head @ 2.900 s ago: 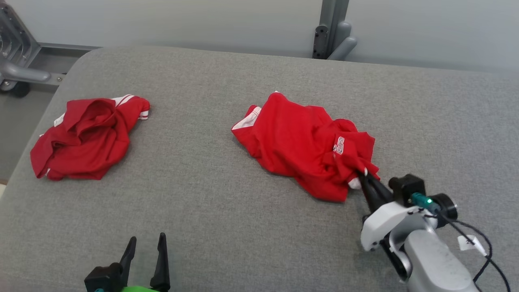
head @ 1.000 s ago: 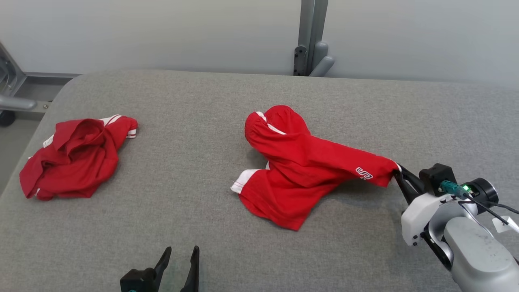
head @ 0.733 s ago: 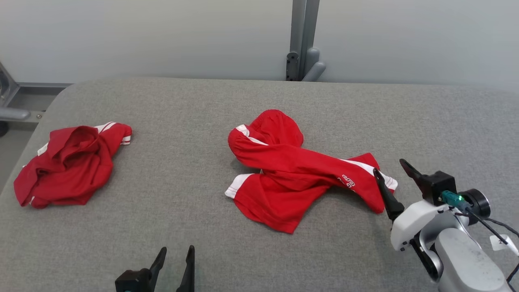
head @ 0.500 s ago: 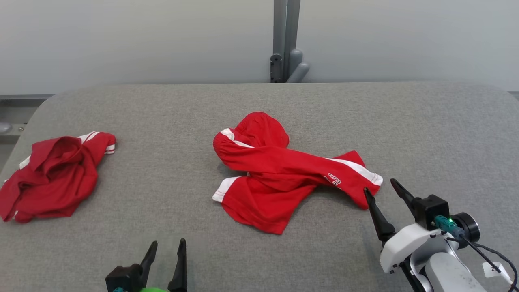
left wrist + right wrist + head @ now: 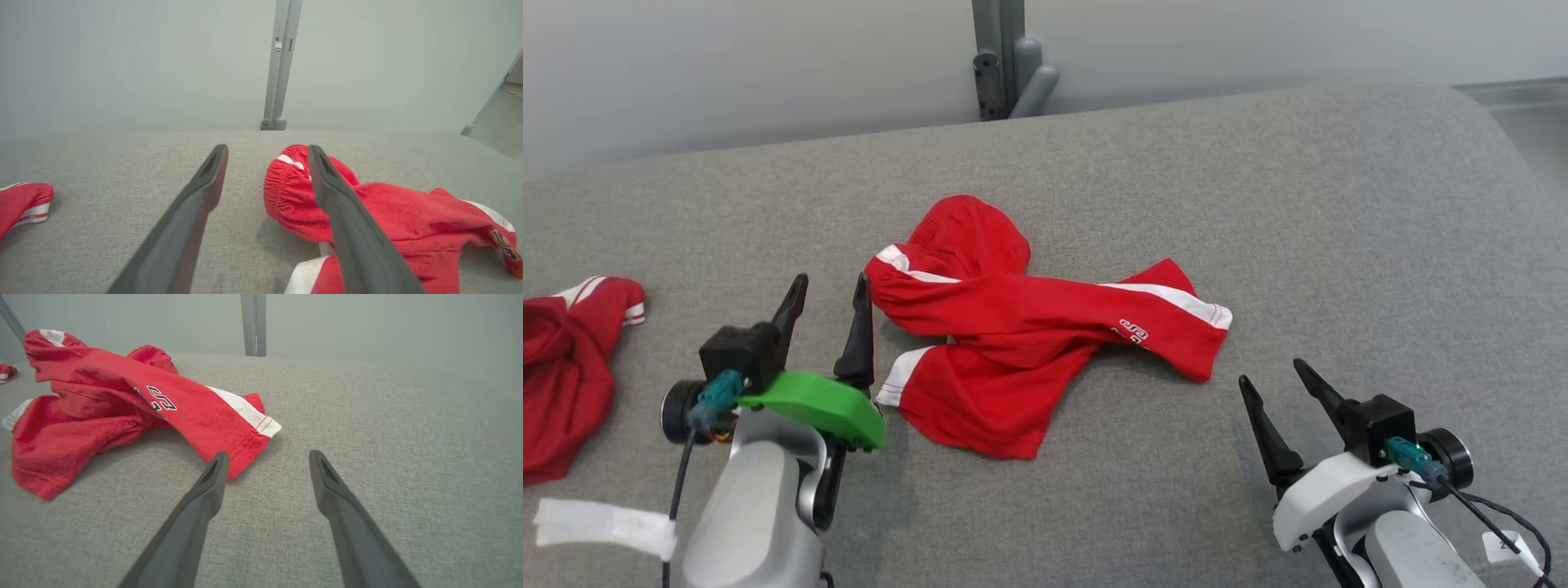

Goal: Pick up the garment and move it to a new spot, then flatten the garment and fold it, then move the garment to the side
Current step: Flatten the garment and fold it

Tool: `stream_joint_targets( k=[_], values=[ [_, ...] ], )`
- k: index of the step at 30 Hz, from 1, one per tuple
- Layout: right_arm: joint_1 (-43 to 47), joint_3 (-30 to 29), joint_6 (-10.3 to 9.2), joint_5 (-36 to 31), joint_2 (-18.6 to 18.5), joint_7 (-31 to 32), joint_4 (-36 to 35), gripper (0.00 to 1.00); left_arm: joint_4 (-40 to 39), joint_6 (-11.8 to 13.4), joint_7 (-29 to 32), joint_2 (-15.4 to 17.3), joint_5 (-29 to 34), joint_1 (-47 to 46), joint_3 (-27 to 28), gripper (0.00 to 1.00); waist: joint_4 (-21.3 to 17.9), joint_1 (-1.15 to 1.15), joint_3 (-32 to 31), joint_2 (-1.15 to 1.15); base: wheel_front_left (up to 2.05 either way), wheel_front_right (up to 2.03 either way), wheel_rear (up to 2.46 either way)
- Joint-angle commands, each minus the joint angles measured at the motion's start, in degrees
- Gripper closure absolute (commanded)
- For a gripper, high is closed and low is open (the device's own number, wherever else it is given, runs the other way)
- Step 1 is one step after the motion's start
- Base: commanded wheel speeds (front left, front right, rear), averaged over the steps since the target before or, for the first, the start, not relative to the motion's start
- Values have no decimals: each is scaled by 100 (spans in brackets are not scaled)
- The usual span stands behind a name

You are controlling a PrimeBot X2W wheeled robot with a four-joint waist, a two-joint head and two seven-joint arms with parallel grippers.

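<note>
Nearest, over the grey bench (image 5: 1339, 204): right jaws parted and empty, tips just beside the white-striped leg hem of the red shorts (image 5: 1013, 327); left jaws likewise parted and empty, nearer tip just beside the elastic waistband end. Between them, mid-bench, lies crumpled and twisted, long axis running left to right in the head view, waistband toward the robot's left, printed leg pointing right, the other leg angling toward the near edge. Farther left, well apart, sits a second red garment (image 5: 564, 367); beyond the bench, stands a grey post (image 5: 1001, 49).
</note>
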Motion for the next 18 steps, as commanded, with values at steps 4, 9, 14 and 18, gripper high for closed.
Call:
stream_joint_targets(
  k=[4,9,14,18],
  values=[
    [-174,-13,-8,4,30,-16,-52,0,889,-44,6,180,-283,-1037,-350,0,-520,0,576,49,0,0,0],
    [-244,-19,-8,-14,125,-16,-67,0,1566,-41,134,397,-934,-1589,-902,0,-650,0,712,49,0,0,0],
    [-242,-60,-8,-9,151,-17,-50,0,2143,-38,288,636,-1275,-1829,-1258,0,-656,0,754,49,0,0,0],
    [-250,-81,-8,-49,178,-17,-27,0,2476,-38,357,615,-1462,-1918,-1506,0,-620,0,770,49,0,0,0]
  ],
)
